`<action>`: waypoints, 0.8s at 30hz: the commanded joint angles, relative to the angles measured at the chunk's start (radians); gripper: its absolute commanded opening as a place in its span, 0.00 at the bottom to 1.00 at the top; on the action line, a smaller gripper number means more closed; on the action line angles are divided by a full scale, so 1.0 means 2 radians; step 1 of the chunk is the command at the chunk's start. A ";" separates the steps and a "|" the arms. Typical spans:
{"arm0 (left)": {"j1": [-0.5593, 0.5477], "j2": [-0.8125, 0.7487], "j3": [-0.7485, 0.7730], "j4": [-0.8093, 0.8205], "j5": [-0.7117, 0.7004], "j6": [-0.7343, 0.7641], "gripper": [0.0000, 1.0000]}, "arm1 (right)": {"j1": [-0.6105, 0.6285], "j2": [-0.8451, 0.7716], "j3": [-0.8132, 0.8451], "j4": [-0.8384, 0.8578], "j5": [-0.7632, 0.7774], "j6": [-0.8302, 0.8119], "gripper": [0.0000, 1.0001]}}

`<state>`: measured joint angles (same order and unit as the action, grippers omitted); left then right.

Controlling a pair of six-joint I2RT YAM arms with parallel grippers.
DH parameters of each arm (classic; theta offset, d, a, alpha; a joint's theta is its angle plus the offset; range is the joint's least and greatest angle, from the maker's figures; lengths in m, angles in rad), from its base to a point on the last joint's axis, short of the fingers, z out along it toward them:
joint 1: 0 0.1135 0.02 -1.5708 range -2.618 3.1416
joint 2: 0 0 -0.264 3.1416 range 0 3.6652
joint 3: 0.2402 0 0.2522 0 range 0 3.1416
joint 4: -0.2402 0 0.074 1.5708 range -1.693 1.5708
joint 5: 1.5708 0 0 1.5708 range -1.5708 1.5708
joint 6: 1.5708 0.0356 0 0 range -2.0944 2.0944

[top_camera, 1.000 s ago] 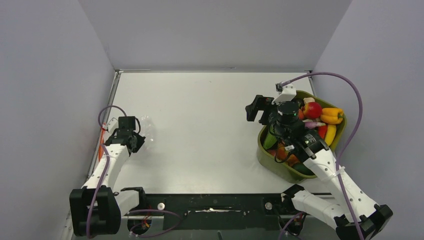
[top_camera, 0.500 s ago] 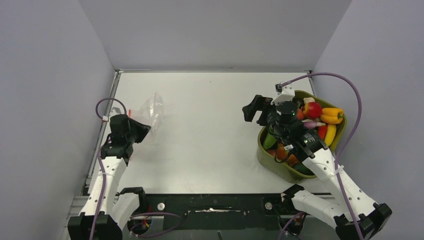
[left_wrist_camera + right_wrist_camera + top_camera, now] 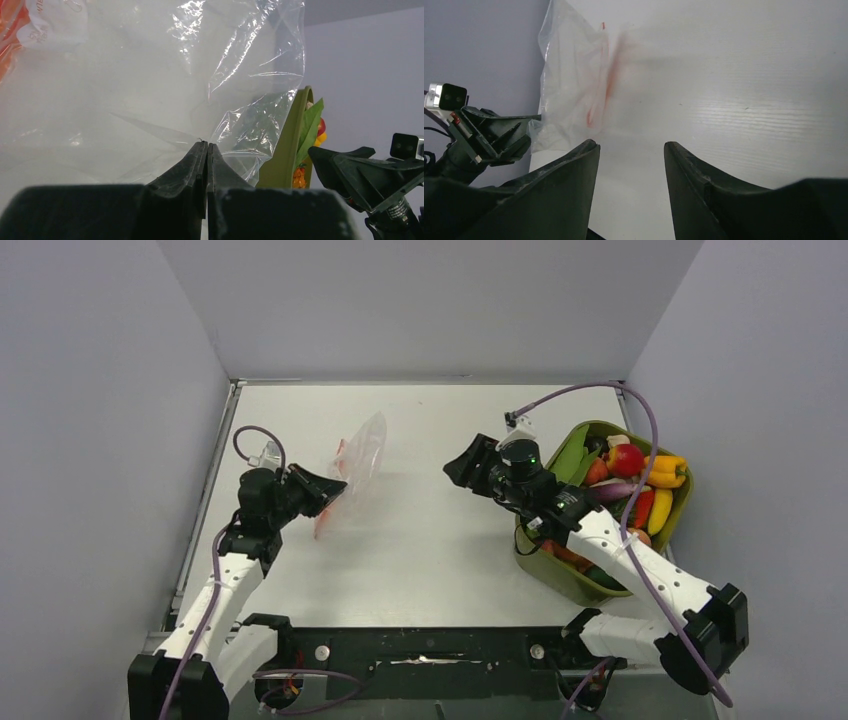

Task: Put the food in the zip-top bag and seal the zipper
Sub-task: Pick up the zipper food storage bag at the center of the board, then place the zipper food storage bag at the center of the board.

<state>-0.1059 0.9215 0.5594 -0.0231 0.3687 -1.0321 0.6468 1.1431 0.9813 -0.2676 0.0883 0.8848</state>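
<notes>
My left gripper [image 3: 338, 484] is shut on a corner of the clear zip-top bag [image 3: 358, 462] and holds it up off the table, left of centre. In the left wrist view the pinched film fans out above the closed gripper [image 3: 206, 145], filling the view as the bag [image 3: 150, 75]. The orange-red zipper [image 3: 327, 519] hangs along the bag's lower edge; it is a blurred streak [image 3: 611, 75] in the right wrist view. My right gripper [image 3: 458, 463] points left at the bag, open and empty [image 3: 631, 145]. The food [image 3: 625, 475] lies heaped in the tub.
The olive-green tub [image 3: 530, 550] stands at the right edge of the table, under my right arm. Grey walls close in the table on three sides. The black mounting rail [image 3: 420, 645] runs along the near edge.
My left arm has lifted the bag and carried it right, toward the centre. My right arm has swung left, away from the tub toward the bag, and its jaws have narrowed.
</notes>
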 commanded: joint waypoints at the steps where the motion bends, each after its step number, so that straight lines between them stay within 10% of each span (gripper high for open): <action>1: -0.023 0.009 -0.009 0.085 0.018 -0.011 0.00 | 0.042 0.027 0.033 0.056 0.028 0.046 0.50; 24: -0.044 0.024 -0.055 0.177 0.039 -0.042 0.00 | 0.092 0.211 0.149 0.092 -0.017 0.080 0.49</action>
<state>-0.1886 0.9707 0.4549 0.2226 0.4213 -1.1049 0.8261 1.5467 1.2251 -0.1352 0.0753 1.0554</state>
